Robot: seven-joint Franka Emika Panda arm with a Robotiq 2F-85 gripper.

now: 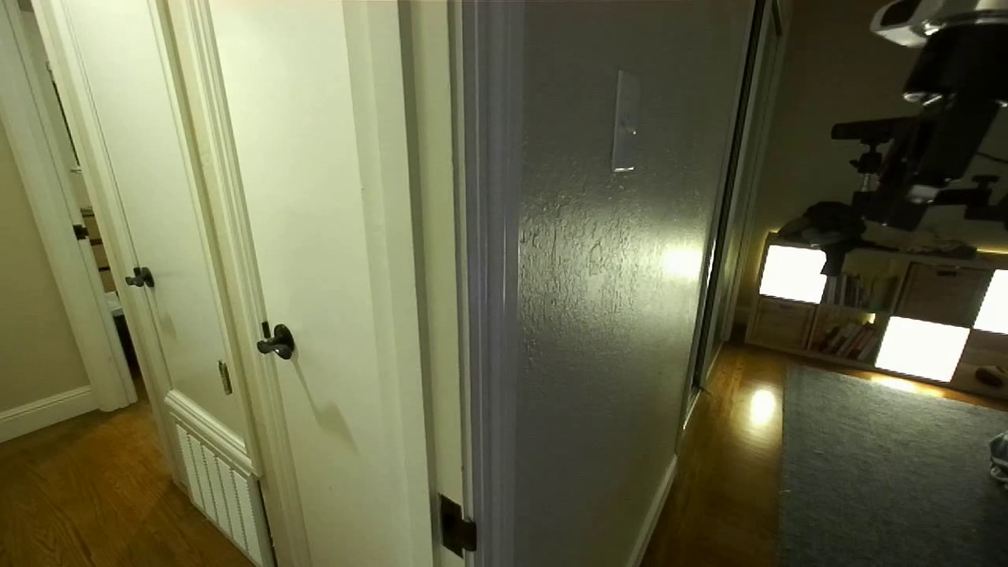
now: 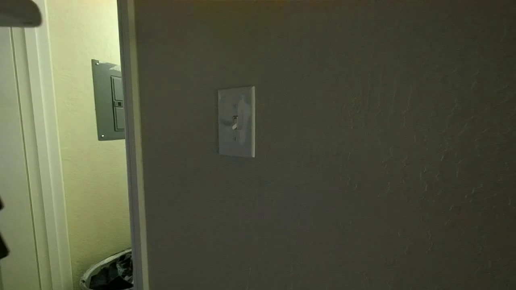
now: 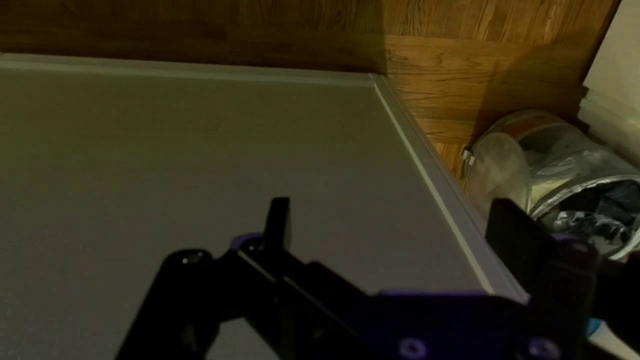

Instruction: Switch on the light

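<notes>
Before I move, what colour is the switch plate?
Switch plate looks pale grey, clearest in an exterior view.

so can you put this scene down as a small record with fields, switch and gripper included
switch: pale plate on the dim wall
toggle: seems to point down
gripper: open, holding nothing
contact: none, nothing touches the switch
light: cannot tell which lamp it runs
glow: bright rectangles across the room
past the door frame: grey panel, partly hidden; lower down, a bin with dark contents
floor: wood, plus a rug
</notes>
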